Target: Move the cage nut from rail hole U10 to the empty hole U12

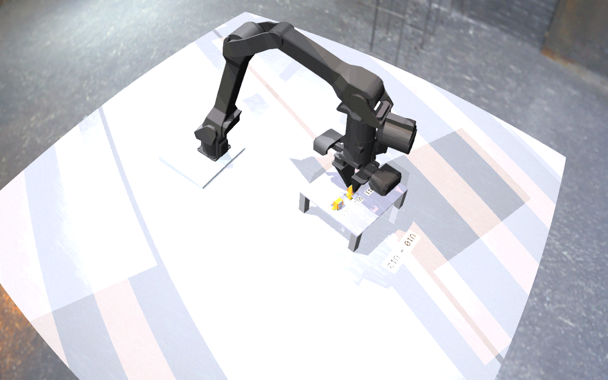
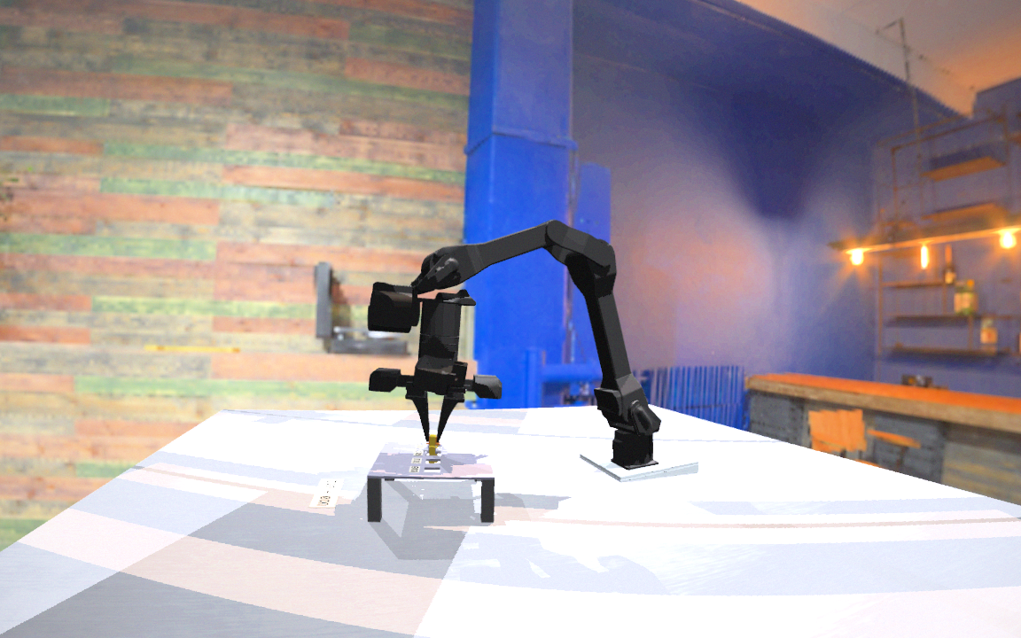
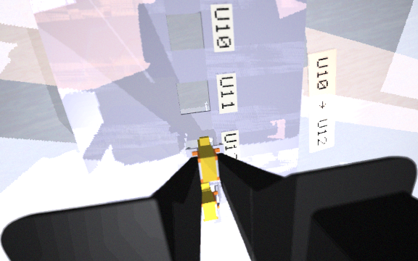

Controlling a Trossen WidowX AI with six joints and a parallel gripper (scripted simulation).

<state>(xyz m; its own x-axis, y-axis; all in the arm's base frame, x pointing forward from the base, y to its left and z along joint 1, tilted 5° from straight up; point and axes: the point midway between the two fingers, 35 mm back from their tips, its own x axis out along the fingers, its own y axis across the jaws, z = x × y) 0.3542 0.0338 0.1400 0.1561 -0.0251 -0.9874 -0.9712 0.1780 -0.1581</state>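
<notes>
In the wrist view, taking its middle as the clock centre, the U10 hole [image 3: 185, 32] [image 2: 432, 468] is toward 11 o'clock in the plate [image 3: 260, 65] [image 1: 362, 221] [image 2: 463, 468], and no nut is in it. For the task this is the important change: the nut is out of its wrong place, so the first half seems to be done. The U11 hole [image 3: 194, 97] [image 2: 433, 460] is nearer, between 11 and 12, also without nut. At 6 o'clock, the gripper [image 3: 207, 156] [image 1: 351, 189] [image 2: 432, 440] has its two fingers clamped on the nut [image 3: 207, 164] [image 1: 349, 192] [image 2: 432, 444], which stands upright at the U12 hole [image 3: 191, 143], partly covering it. How deep it sits, and whether the wings are open below, I cannot tell. Farther at 6 is the other nut [image 3: 209, 210] [image 1: 336, 203], close behind, so a sideways slip could disturb it. Toward 3 o'clock lies the card [image 3: 322, 99] [image 1: 401, 250] [image 2: 326, 494]. The next step, I judge, is to align and press straight down, then release.
</notes>
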